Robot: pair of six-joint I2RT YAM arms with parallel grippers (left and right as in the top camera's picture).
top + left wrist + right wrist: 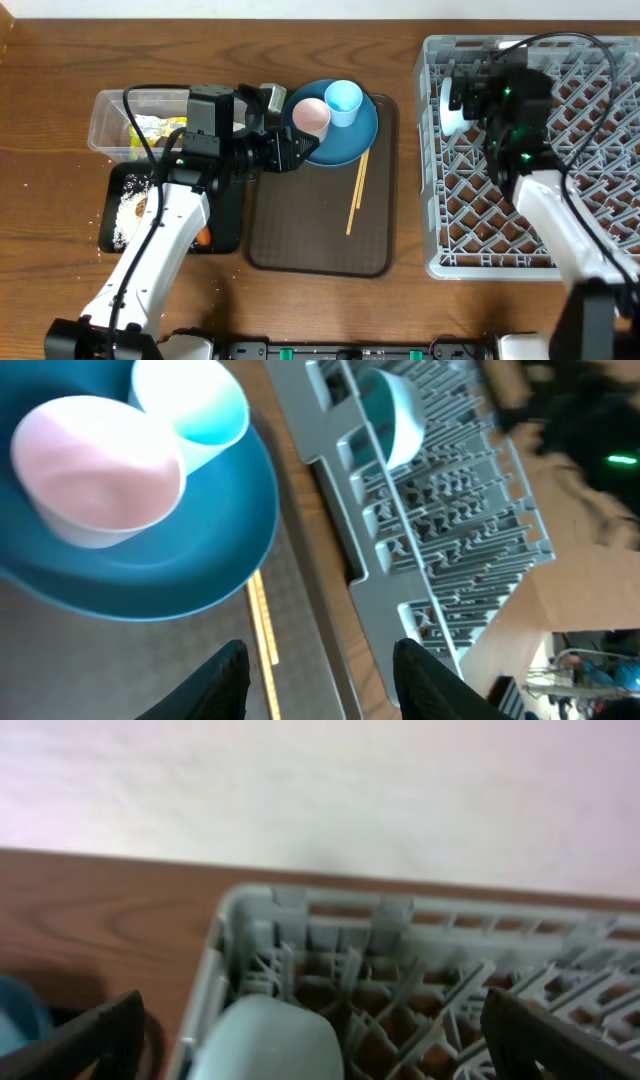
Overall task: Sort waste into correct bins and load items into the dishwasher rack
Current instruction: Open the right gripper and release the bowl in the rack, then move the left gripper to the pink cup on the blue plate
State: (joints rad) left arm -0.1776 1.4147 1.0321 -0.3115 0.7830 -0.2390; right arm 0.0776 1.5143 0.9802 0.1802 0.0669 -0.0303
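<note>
Wood table (60,60). Overhead, right arm (545,205) hides most of white bowl (450,108) in rack (600,215); left wrist shows it clearly. Left gripper (320,660), right gripper (320,1040): jaws apart, empty.

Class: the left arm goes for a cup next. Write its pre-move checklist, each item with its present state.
1. Left gripper jaws apart, empty: ok.
2. Small pink cup upright on large round blue plate: ok.
3. Gap between it and small light blue cup: not ok, none shows.
4. White bowl, light blue inside, in grey pegged plastic rack: ok.
5. Right gripper jaws wide open: ok.
</note>
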